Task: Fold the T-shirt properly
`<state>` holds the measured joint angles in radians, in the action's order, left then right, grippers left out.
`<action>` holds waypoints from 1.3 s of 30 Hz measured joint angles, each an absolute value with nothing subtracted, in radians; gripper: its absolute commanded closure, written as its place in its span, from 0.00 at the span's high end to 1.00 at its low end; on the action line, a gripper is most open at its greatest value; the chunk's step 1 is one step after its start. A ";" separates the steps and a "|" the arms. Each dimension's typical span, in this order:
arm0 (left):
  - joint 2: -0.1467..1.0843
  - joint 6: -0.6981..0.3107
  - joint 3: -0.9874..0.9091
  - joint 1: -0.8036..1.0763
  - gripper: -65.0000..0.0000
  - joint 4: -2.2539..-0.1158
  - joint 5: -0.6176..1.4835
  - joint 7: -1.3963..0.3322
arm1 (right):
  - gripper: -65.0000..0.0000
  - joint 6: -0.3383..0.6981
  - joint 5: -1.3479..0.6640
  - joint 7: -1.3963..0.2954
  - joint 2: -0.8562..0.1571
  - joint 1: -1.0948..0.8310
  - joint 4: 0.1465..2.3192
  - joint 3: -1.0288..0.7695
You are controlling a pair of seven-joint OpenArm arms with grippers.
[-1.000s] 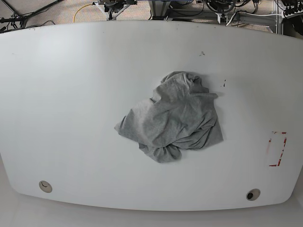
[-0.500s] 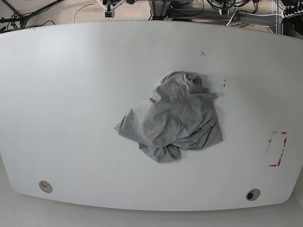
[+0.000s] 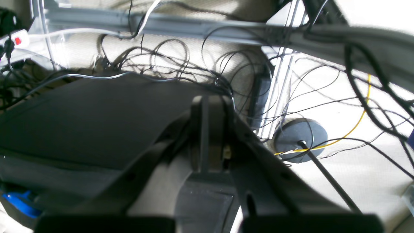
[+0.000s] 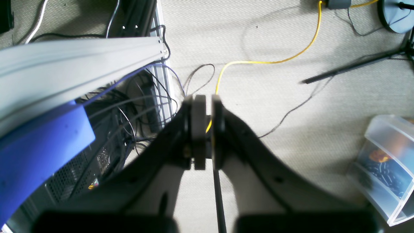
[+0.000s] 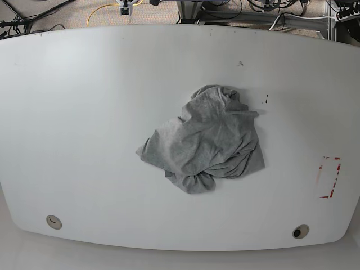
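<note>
The left gripper is hanging pinched shut on nothing above tangled cables, and the right gripper is hanging likewise closed and empty over carpet and a yellow cable. The T-shirt is lying crumpled near the middle of the white tabletop, slightly toward its right edge.
</note>
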<state>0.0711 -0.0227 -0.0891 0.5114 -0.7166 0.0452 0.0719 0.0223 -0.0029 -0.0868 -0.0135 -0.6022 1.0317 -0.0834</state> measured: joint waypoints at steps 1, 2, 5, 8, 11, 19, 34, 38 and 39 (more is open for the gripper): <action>0.072 -0.023 -0.089 0.521 0.02 -0.733 0.045 0.078 | 0.03 0.026 -0.003 -0.081 -0.014 -0.617 1.053 -0.084; 0.073 -0.024 -0.089 0.528 0.02 -0.751 0.045 0.083 | 0.03 0.026 -0.003 -0.079 -0.014 -0.630 1.072 -0.084; 0.077 -0.023 -0.091 0.542 0.02 -0.785 0.045 0.082 | 0.03 0.025 -0.003 -0.091 -0.012 -0.653 1.108 -0.086; 0.080 -0.023 -0.091 0.560 0.01 -0.825 0.045 0.085 | 0.02 0.026 -0.003 -0.088 -0.011 -0.674 1.148 -0.087; 0.081 -0.023 -0.092 0.598 0.01 -0.886 0.045 0.104 | 0.03 0.026 -0.002 -0.076 -0.011 -0.711 1.213 -0.084; 0.085 -0.026 -0.093 0.674 0.01 -0.981 0.045 0.094 | 0.03 0.026 -0.003 -0.083 -0.011 -0.766 1.277 -0.084; 0.091 -0.026 -0.085 0.755 0.01 -1.155 0.044 0.087 | 0.03 0.026 -0.003 -0.083 -0.011 -0.838 1.392 -0.088; 0.093 -0.026 -0.085 0.776 0.01 -1.191 0.044 0.073 | 0.03 0.025 -0.003 -0.086 -0.011 -0.857 1.420 -0.089; 0.093 -0.026 -0.085 0.785 0.01 -1.206 0.044 0.071 | 0.03 0.025 -0.003 -0.090 -0.011 -0.863 1.431 -0.089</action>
<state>0.0929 -0.0261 -0.0849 0.7853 -1.2060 0.0444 0.0708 0.0254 -0.0032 -0.0902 -0.0109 -0.8635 1.4307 -0.0891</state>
